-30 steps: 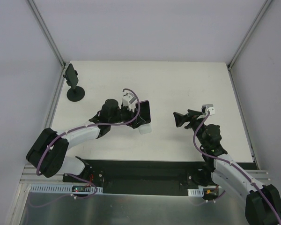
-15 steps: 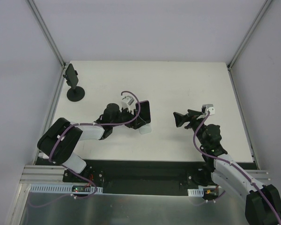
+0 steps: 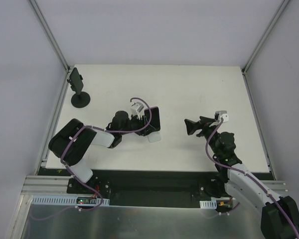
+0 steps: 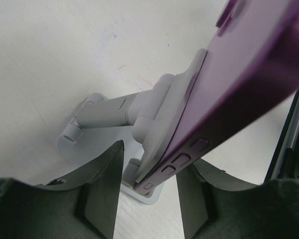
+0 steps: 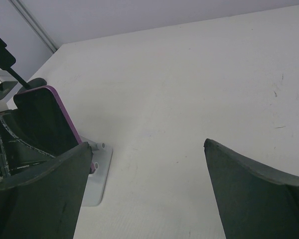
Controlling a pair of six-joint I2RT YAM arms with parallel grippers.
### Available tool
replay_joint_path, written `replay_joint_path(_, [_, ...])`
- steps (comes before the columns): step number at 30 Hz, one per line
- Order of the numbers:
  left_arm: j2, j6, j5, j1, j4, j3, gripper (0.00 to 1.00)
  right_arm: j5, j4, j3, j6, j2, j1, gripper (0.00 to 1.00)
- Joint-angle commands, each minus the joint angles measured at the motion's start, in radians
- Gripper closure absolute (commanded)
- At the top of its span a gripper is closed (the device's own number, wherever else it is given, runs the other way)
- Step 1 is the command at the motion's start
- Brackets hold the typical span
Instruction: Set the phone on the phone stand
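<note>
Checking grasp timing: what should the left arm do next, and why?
Probably close the left gripper on the phone at its lower edge: its fingers flank the phone, which leans on the white stand, with a gap visible at one finger. The right gripper hangs open, apart.

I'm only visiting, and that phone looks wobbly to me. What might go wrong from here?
1. The left pincer straddles the lower edge of the purple phone, which leans on the white stand. An uneven squeeze or nudge there could tip or slide the phone off.
2. The stand looks small and light, so a push might shove or topple it, phone and all.
</note>
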Motion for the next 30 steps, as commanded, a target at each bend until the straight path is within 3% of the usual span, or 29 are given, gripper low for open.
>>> replay_joint_path(1, [0.014,-0.008,0.018,0.011,0.120,-0.004,0.58,-0.023,0.068,0.007,0.009,0.004,-0.007,0.03])
replay_joint_path(6, [0.011,0.021,-0.003,0.011,0.106,-0.016,0.65,-0.034,0.074,0.010,0.009,0.012,-0.008,0.03])
replay_joint_path(9, [0.022,0.021,-0.017,0.014,0.143,-0.036,0.75,-0.028,0.074,0.007,0.008,0.009,-0.007,0.03])
replay_joint_path(13, [0.023,0.018,-0.027,0.017,0.186,-0.062,1.00,-0.025,0.074,0.007,0.008,0.009,-0.008,0.03])
replay_joint_path(21, [-0.142,0.049,-0.233,0.020,0.188,-0.183,1.00,-0.036,0.085,0.011,0.014,0.030,-0.008,0.03])
replay_joint_path(27, [-0.438,0.064,-0.577,0.057,-0.056,-0.240,1.00,-0.040,0.091,0.011,0.019,0.032,-0.008,0.03])
replay_joint_path(30, [-0.598,0.066,-0.643,0.109,-0.179,-0.263,1.00,-0.040,0.093,0.008,0.022,0.027,-0.008,0.03])
